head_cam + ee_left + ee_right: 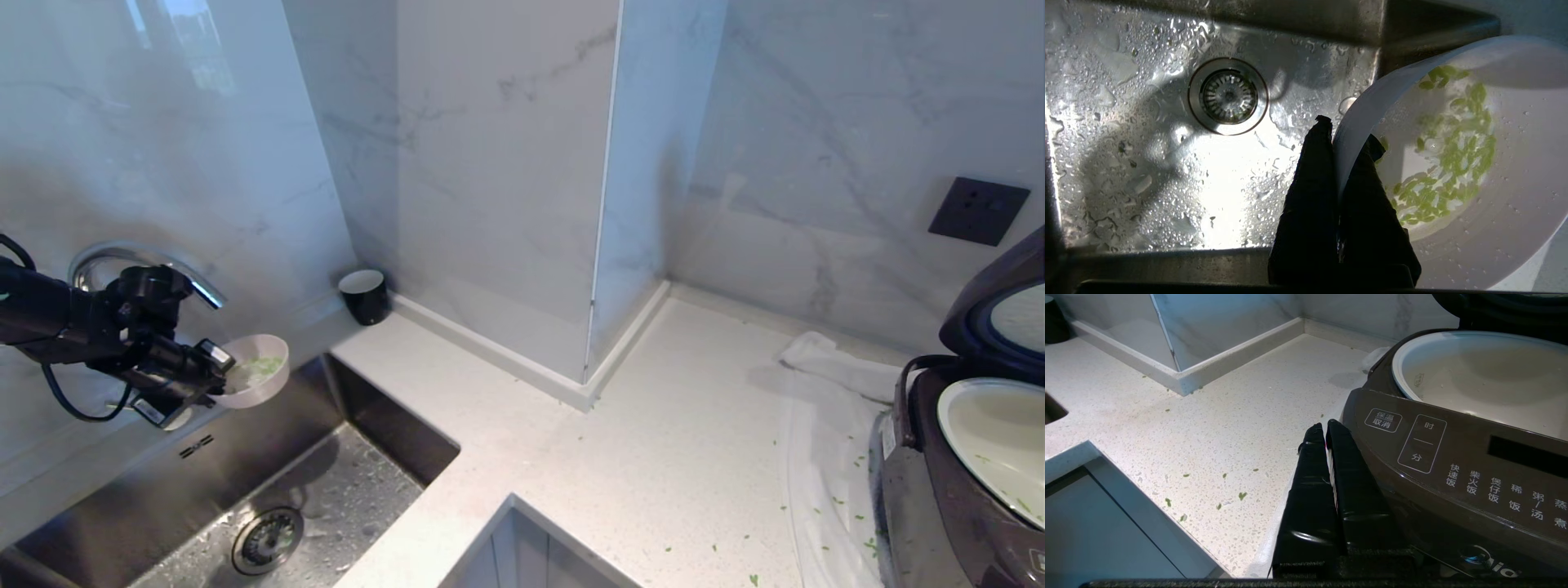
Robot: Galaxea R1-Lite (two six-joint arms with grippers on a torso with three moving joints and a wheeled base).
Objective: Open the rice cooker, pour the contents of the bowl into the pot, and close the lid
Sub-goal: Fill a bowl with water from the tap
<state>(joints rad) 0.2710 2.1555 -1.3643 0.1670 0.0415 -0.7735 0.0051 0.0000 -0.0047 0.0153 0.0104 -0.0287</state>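
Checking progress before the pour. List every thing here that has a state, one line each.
rice cooker: open
lid: raised
pot: seated in the cooker, nearly empty
bowl: held over the sink, holding green bits
contents: in the bowl
left hand: shut on the bowl's rim
right hand: shut, empty, beside the cooker
sink: wet

Head camera looks down across the counter [653,457]; left wrist hangs close over the sink [1126,171], right wrist beside the rice cooker [1453,465].

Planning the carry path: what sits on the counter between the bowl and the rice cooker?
Head view: from bowl to rice cooker, only the sink corner, bare countertop with scattered green bits, then a white cloth.
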